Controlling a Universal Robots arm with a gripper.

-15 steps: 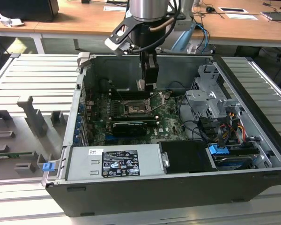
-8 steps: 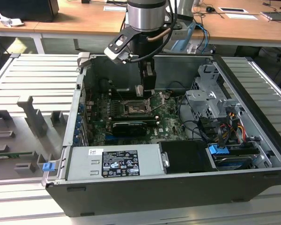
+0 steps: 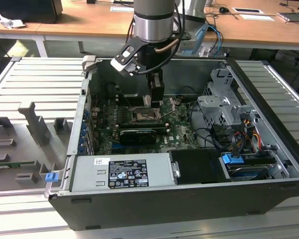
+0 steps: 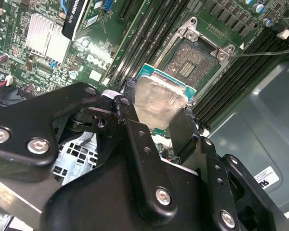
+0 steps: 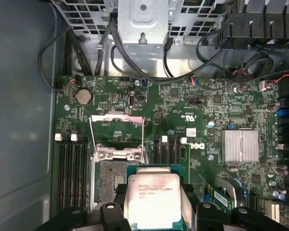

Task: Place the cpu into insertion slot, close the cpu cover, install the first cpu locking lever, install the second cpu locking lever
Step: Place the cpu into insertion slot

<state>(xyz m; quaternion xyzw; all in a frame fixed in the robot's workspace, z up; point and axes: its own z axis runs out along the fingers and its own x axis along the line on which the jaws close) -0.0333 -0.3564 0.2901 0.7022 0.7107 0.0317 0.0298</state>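
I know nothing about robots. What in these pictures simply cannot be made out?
- First wrist view: part of the insertion slot, covered by the cpu; the gap between them cannot be judged from above.
- Second wrist view: one end of the cpu, hidden behind the pincer holding it.
- Exterior view: the cpu itself, too small and dark beneath the pincer.

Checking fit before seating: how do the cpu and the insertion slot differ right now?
The cpu has a pale silver face; the insertion slot has a dark centre. The cpu is held in the gripper above the green board; the insertion slot sits fixed in it, uncovered and empty. Both are square.
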